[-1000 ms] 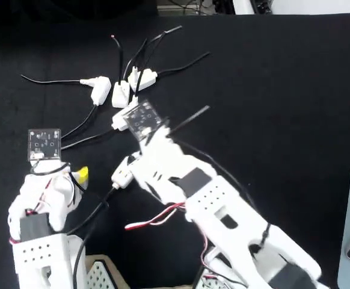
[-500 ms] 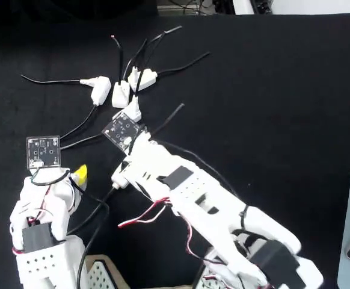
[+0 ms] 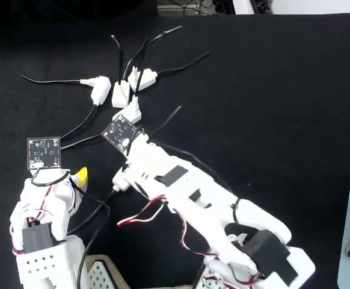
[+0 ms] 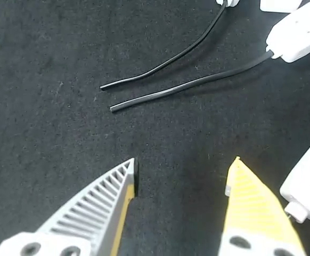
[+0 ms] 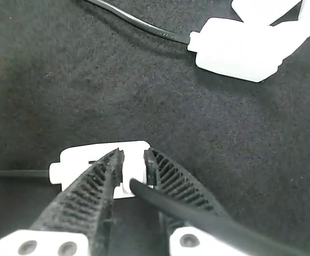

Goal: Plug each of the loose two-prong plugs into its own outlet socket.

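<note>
Black all over, the table has a cluster of white plugs lying loose toward 11 o'clock, so most of the job looks undone. The right claw is pinched shut on another plug, close by the front socket (whether anything is seated there I cannot tell). The left claw gapes empty over bare table at 8 o'clock, beside the same socket. No legible writing anywhere.
</note>
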{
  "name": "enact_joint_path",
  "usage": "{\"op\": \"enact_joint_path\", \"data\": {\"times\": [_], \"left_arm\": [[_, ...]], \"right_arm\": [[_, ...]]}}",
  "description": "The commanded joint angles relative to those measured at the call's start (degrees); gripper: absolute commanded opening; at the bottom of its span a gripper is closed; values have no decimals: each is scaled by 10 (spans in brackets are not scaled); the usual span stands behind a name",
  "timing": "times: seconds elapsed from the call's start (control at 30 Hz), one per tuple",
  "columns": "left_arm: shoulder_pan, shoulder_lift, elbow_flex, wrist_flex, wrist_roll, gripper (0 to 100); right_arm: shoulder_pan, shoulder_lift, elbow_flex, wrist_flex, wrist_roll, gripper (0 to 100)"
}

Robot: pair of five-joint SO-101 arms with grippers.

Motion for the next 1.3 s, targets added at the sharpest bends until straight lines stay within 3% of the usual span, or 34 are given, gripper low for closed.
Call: {"op": "enact_joint_path", "data": {"times": [0.0,0.27,0.5,0.77,0.87,1.03,1.13,1.27], "left_arm": [[-6,-4,-4,3,4,274],[-6,-4,-4,4,4,274],[-6,-4,-4,4,4,274],[-6,-4,-4,4,4,274],[-6,-4,-4,4,4,274],[-7,-4,-4,4,4,277],[-7,-4,-4,4,5,277],[-7,-4,4,-3,5,277]], "right_arm": [[-5,20,-29,6,5,12],[-3,75,-59,2,5,12],[81,79,-132,-55,6,12],[156,189,-218,-145,87,15],[166,238,-252,-143,86,31],[164,223,-258,-86,85,166],[164,182,-257,-53,85,144],[164,108,-248,13,85,41]]}}
